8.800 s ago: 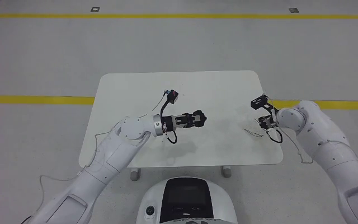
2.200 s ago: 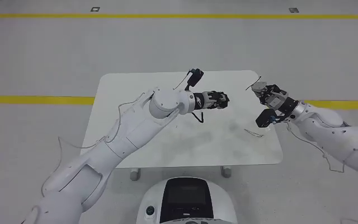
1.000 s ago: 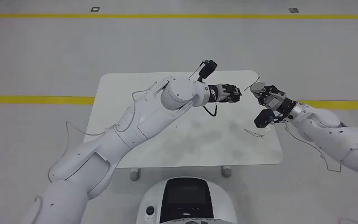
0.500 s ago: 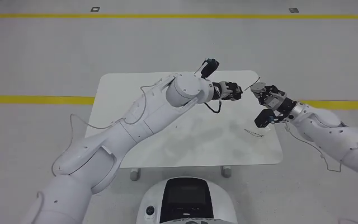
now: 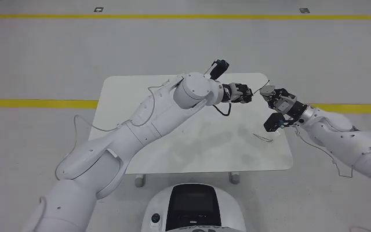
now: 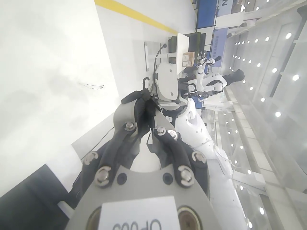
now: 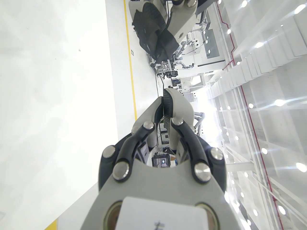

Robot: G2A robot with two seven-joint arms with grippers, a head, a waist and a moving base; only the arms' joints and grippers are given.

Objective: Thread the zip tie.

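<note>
L jaws pinched shut; R jaws clamp zip tie (image 5: pixel 262 88); spare tie (image 5: pixel 262 138) on table (image 5: pixel 145 116).

Left tool (image 5: pixel 249 93) beside right tool (image 5: pixel 266 95), zip tie (image 5: pixel 265 86) in latter; spare tie (image 5: pixel 262 138) on table (image 5: pixel 220 152), nearer robot.

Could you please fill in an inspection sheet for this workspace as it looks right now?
Surface: white table, rounded corners.
Job's things: zip tie sticking out of the right gripper; spare zip tie lying on the table nearby.
Clutter: nothing seen.
Grippers: left gripper shut, facing the right gripper, which is shut on the zip tie.
Cables: black cable loop hanging under the left wrist.
Surroundings: grey floor with yellow lines.
</note>
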